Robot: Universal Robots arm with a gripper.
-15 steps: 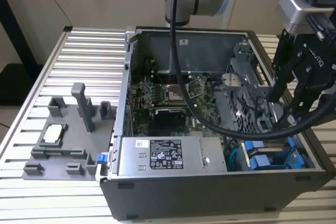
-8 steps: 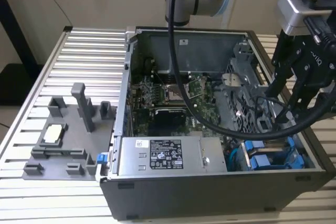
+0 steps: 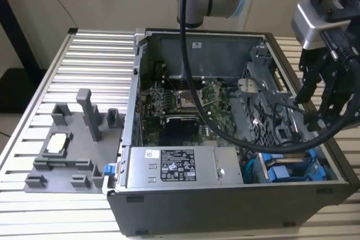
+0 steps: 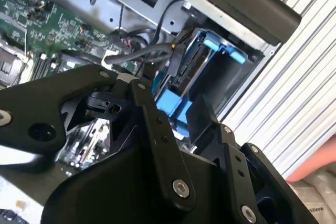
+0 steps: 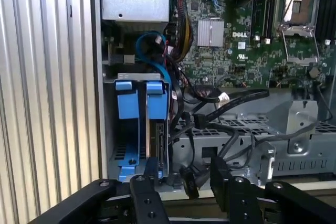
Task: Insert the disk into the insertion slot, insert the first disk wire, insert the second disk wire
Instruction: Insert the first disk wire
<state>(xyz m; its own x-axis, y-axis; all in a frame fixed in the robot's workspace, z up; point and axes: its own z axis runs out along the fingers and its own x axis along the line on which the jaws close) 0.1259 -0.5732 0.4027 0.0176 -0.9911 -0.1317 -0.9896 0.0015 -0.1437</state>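
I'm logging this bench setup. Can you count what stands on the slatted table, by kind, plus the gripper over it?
computer case: 1
grey holder tray: 1
gripper: 1
Total: 3

Grey fixture (image 3: 79, 151) beside open computer case (image 3: 225, 212)

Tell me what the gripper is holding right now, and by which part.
Nothing, as far as shows. In the first wrist view the gripper is open, with a black cable connector loose in the gap, not clamped.
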